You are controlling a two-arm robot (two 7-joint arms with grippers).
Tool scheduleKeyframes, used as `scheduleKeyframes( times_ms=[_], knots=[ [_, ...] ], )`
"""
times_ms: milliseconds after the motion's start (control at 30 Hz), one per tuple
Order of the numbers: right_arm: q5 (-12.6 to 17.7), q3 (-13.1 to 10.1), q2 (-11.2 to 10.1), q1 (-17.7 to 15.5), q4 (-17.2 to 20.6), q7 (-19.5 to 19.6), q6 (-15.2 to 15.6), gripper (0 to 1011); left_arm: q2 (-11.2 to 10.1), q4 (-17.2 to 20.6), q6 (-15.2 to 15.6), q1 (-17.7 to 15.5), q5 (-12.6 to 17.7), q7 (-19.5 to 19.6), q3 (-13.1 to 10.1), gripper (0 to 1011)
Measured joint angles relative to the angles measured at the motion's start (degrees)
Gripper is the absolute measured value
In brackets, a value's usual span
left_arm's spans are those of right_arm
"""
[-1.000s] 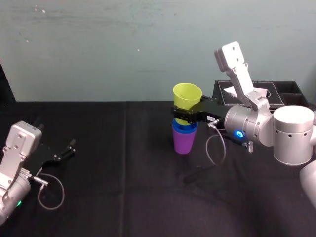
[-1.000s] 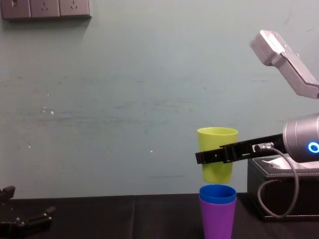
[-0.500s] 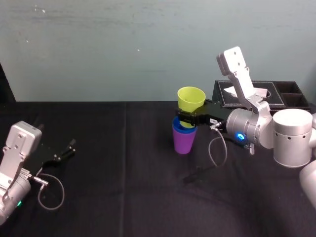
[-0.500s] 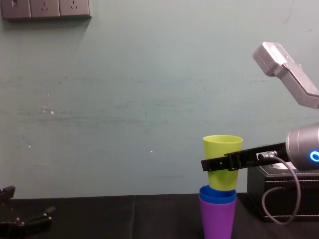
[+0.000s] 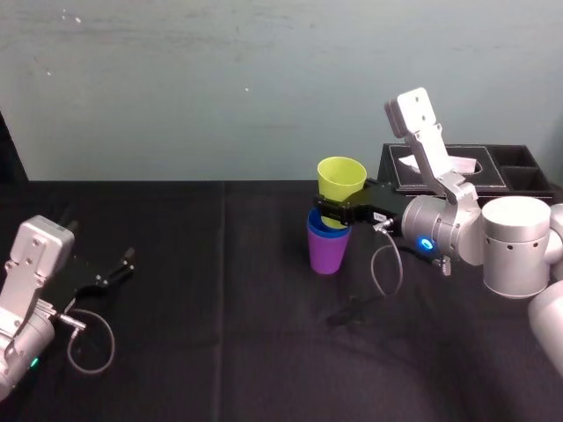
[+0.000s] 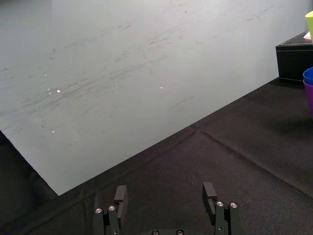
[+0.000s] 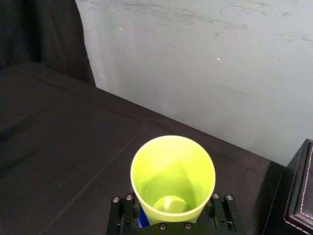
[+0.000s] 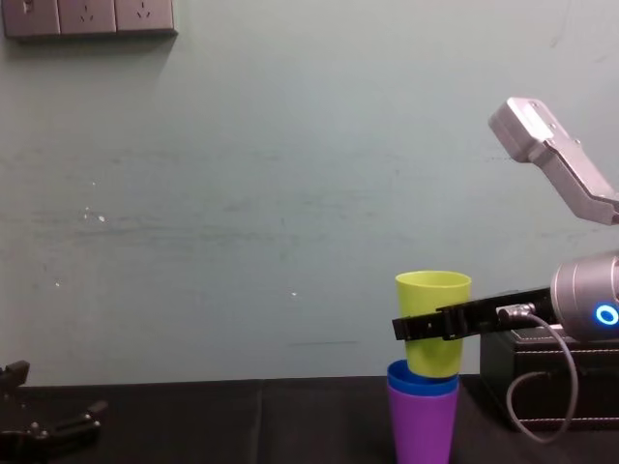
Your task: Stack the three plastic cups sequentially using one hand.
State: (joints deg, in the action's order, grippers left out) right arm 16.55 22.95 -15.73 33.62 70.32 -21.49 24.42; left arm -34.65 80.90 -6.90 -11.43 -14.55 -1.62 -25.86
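Right gripper (image 5: 332, 211), clamped around the yellow-green cup (image 5: 341, 178), has lowered it just to the left of the black tissue box (image 7: 296, 196). The cup's base is now just above the blue cup (image 8: 423, 379), itself nested in the purple cup (image 5: 325, 253) (a second ago it hung clear above). It seems not yet seated, though the fingers partly hide the gap. Stacking looks nearly done, with aligning, lowering and the release left. Left gripper (image 6: 164, 191) rests spread open, well apart from the box.

Upright yellow-green cup (image 8: 432, 295) is held just above the blue cup (image 8: 423, 382), itself nested in the purple cup (image 8: 423, 430).
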Motion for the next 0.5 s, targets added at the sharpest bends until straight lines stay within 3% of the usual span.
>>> scheduleKeyframes(
  times_ms=[500],
  knots=[
    [-0.16, 0.59, 0.54, 1.19, -2.14, -0.17, -1.04, 718, 0.0, 0.0, 0.0, 0.0, 0.0, 0.0, 0.0, 1000]
  ],
)
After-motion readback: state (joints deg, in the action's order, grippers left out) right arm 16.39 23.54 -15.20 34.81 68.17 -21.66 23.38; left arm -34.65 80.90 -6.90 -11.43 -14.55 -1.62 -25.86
